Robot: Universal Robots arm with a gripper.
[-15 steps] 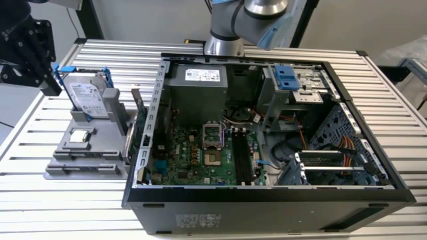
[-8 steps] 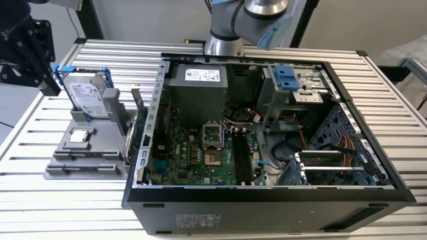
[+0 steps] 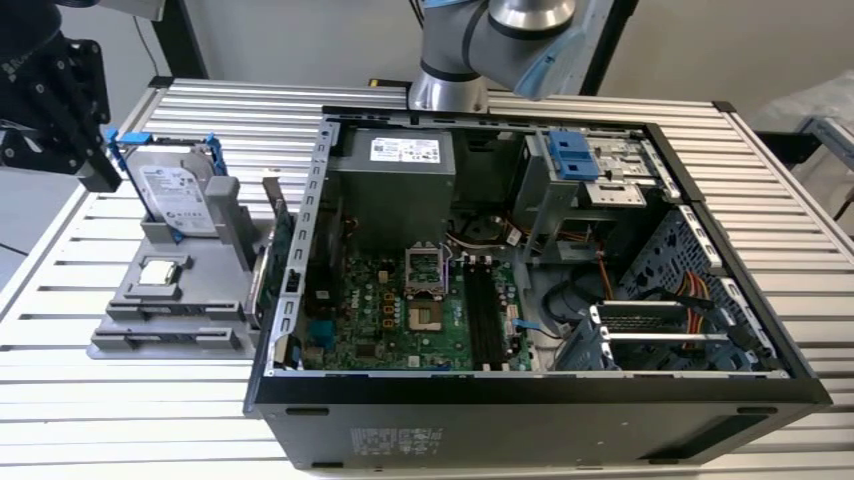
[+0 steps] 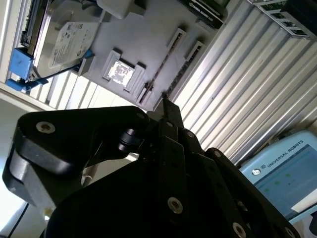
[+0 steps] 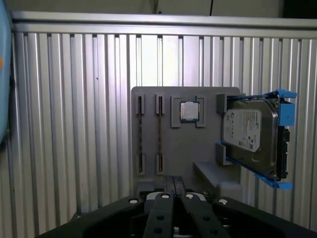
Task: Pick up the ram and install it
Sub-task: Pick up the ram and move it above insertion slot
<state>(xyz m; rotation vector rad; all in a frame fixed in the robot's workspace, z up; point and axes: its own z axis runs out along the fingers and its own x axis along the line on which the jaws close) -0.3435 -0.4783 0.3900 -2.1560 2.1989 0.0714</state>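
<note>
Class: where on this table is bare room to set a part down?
The table is bare between the grey holder and the near edge, and to the exterior view's right of the computer case. Crowded: the holder, carrying hard drive, processor chip and ram.

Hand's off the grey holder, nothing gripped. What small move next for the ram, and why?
I'd likely ease the hand toward the thin dark ram stick, centring on it. The stick stands on edge in the grey plastic holder beside the small square silver chip, untouched, and the empty hand hangs apart from it.
</note>
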